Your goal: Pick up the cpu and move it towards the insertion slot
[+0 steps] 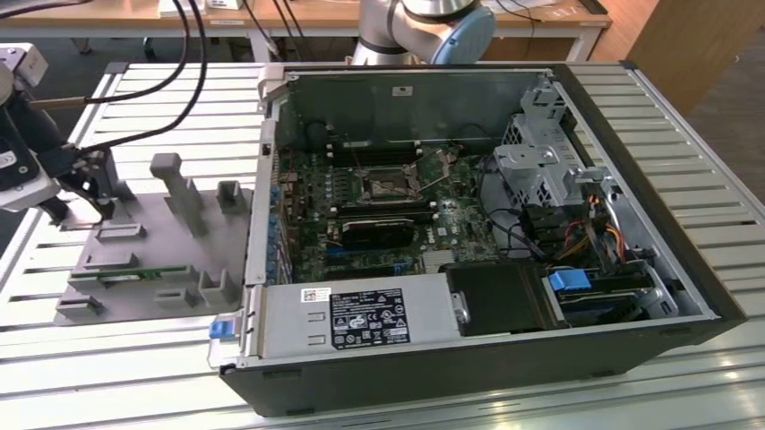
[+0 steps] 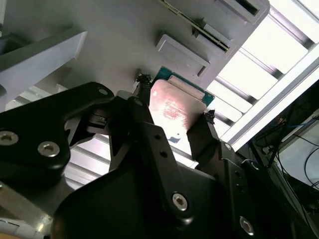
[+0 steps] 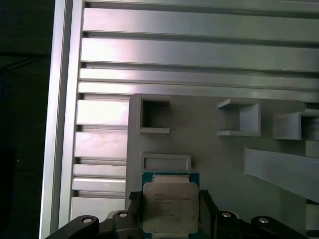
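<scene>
The cpu point(image 3: 168, 199) is held above one edge of the grey plate point(image 3: 214, 159), silver top up, its thin green rim showing on the sides. It hangs just beside a low rectangular frame point(image 3: 165, 162) moulded into that plate. It is lifted clear of the plate.

The gripper point(image 3: 169, 209) stands over it. Its two black fingers point(image 3: 205, 205) bracket the cpu on opposite edges. In both wrist views the tips appear to touch the rim, so I judge the jaws to be pinching the cpu. In the second wrist view the tips meet the cpu point(image 2: 172, 109) towards its far corners.

Further in on the plate stand several upright posts point(image 1: 179, 193). A narrow green memory strip point(image 1: 132, 274) lies along its near side.

The insertion slot point(image 1: 385, 184) is well apart from the plate, beyond the side wall of the open computer case point(image 1: 478, 381) that stands against the plate on the slatted table point(image 1: 705, 161).

Assessment: the pick-up step is done and the carry is begun. Done well, it needs even pressure on both edges and a level cpu. The path off the plate must clear the posts and the case wall. A tilted or one-sided hold risks the cpu twisting out.
</scene>
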You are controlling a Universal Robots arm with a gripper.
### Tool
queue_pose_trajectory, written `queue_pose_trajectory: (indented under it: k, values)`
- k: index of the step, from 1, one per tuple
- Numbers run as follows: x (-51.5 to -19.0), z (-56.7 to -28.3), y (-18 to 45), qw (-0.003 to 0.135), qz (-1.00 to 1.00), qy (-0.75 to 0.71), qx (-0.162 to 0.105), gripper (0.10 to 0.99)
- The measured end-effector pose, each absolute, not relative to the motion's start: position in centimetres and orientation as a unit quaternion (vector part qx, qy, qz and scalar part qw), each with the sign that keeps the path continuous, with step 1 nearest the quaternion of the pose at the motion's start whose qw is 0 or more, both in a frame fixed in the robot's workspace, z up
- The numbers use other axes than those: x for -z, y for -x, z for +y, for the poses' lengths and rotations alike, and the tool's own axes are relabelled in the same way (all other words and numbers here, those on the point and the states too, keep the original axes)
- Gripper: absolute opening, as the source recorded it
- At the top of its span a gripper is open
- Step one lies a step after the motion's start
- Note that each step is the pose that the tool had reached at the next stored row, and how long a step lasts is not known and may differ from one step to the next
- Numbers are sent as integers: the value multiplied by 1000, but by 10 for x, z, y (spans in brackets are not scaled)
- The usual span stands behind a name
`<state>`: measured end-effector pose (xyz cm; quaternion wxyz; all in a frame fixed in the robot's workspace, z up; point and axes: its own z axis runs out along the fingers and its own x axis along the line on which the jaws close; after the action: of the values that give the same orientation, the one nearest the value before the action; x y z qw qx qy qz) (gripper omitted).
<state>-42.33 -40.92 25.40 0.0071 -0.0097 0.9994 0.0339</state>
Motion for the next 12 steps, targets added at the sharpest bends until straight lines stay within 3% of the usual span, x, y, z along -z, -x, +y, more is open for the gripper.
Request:
queue_pose_trajectory:
  k: [12]
  values:
    - [-280, -409, 423, 8, 999, 10, -34, 541]
